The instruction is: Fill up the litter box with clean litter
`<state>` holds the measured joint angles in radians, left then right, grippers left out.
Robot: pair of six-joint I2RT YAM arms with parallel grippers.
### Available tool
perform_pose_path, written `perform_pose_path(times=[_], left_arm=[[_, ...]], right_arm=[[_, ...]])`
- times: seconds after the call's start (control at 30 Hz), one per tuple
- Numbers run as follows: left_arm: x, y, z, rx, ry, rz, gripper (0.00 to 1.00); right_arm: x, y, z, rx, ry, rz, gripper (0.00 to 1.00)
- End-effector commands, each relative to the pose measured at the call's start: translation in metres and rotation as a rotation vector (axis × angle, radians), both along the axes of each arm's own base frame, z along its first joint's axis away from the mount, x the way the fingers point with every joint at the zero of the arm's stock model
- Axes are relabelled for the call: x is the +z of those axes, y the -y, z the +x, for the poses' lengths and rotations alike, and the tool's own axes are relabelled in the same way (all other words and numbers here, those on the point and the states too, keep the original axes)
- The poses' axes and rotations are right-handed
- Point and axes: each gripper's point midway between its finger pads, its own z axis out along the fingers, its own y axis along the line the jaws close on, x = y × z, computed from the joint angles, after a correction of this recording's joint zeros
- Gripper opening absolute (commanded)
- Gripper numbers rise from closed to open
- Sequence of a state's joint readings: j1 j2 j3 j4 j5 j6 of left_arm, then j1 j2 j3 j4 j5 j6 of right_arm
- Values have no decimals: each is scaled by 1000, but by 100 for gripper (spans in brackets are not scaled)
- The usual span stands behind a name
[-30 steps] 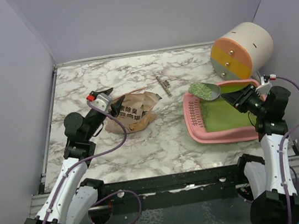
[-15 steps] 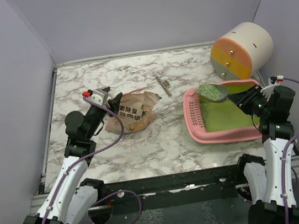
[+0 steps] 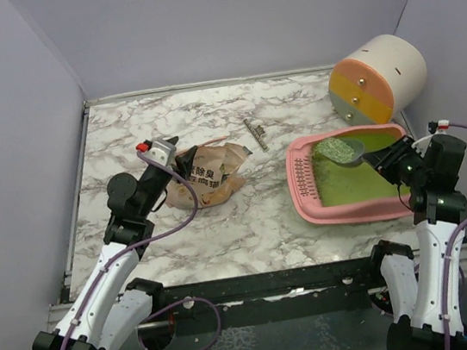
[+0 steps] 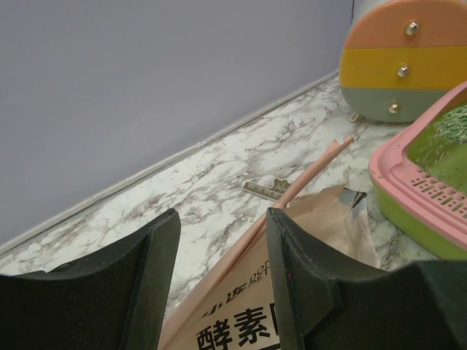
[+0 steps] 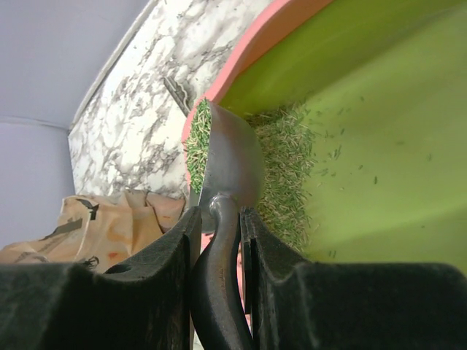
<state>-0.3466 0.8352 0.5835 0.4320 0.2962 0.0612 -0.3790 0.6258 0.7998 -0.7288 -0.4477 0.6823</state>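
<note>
Right gripper [image 3: 385, 160], clamped on the metal scoop [image 3: 341, 150], has swung from the rim into the litter box [image 3: 344, 216] at the tabletop's [image 3: 235, 122] 3 o'clock, spilling clean litter [image 5: 284, 168]; left gripper [image 3: 170, 153] is half open at the paper bag [image 3: 212, 174].

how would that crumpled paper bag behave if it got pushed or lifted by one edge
The bag looks creased and slumped, so it would probably fold rather than lift stiffly. It lies low and wide, so rolling seems unlikely; a push would likely crumple or slide it. How full it is cannot be seen.
</note>
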Motion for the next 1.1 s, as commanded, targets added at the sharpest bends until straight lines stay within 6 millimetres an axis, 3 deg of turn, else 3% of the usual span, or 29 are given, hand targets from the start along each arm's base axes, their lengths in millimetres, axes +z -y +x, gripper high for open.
perform_pose_path(times=[0.0,0.5,1.07], left_arm=[[19,1,3,9,46,-17,54],[13,7,5,-18,23,-12,54],[14,11,2,-46,22,-14,53]], right_arm=[[14,12,-5,-44,35,-104,1],[71,61,-29,-227,70,-504,1],[105,64,-52,-203,85,-671,1]])
